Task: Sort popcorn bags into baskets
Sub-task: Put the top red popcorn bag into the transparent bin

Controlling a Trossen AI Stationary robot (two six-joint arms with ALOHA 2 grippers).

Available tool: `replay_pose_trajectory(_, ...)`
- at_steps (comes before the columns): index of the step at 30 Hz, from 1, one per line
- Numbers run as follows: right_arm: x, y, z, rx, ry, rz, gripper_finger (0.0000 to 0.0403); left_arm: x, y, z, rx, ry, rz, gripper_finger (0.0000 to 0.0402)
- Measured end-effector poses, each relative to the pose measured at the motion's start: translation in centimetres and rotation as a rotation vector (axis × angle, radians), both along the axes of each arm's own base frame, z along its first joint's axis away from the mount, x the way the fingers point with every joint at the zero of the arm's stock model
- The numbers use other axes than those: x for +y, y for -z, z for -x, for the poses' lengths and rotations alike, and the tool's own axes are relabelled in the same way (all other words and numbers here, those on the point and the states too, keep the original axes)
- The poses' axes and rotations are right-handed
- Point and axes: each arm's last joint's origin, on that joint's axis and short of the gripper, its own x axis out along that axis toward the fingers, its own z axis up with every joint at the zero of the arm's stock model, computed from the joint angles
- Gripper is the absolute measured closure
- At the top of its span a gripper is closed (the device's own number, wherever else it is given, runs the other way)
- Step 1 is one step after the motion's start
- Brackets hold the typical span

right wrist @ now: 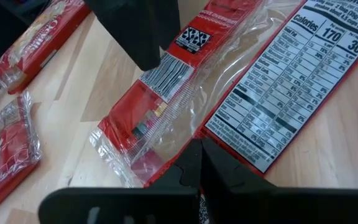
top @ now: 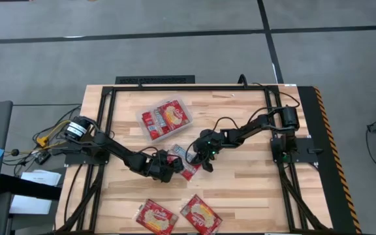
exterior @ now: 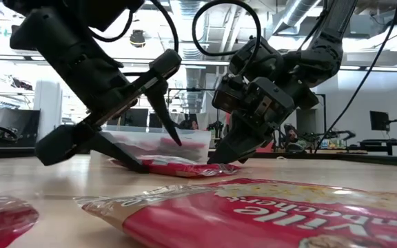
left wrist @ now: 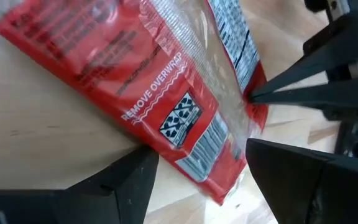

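Three loose popcorn bags (top: 177,216), one basket (top: 166,119).

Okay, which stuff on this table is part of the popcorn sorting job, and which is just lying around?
Part of the job:
popcorn bag between the arms
two popcorn bags at the front edge
clear tray holding bags
left pincer
right pincer

Lying about:
cables off the table's left side
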Motion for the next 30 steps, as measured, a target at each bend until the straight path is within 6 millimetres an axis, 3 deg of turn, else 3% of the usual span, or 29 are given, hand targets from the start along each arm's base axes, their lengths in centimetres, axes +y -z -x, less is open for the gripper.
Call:
replay_pose_trajectory(3,0.1,0.0,0.0,0.002,-0.002,-0.003,0.0376,0.1,0.4,-0.3,-0.021,-0.016,0.0,0.0162)
replay_pose_trajectory(6,0.2,0.0,0.0,-0.002,-0.006,-0.002,0.0385,0.1,0.5,-0.3,-0.018,-0.016,-0.003,0.0193)
replay_pose_trajectory(14,0.4,0.0,0.0,0.003,-0.001,-0.014,0.0375,0.3,0.7,-0.2,-0.006,-0.033,-0.018,0.0382)
replay_pose_trajectory(21,0.3,-1.3,0.4,0.02,-0.011,-0.064,0.0382,0.2,0.3,-0.3,-0.031,-0.023,-0.009,0.0394)
replay_pose_trajectory(24,-0.3,-3.4,1.3,0.034,-0.015,-0.048,0.0388,0.2,-0.5,-0.5,-0.065,0.0,-0.011,0.0398)
replay_pose_trajectory(30,-1.8,-9.3,4.1,-0.003,-0.011,0.042,0.0373,0.3,-4.4,0.0,-0.157,0.081,-0.041,0.0401)
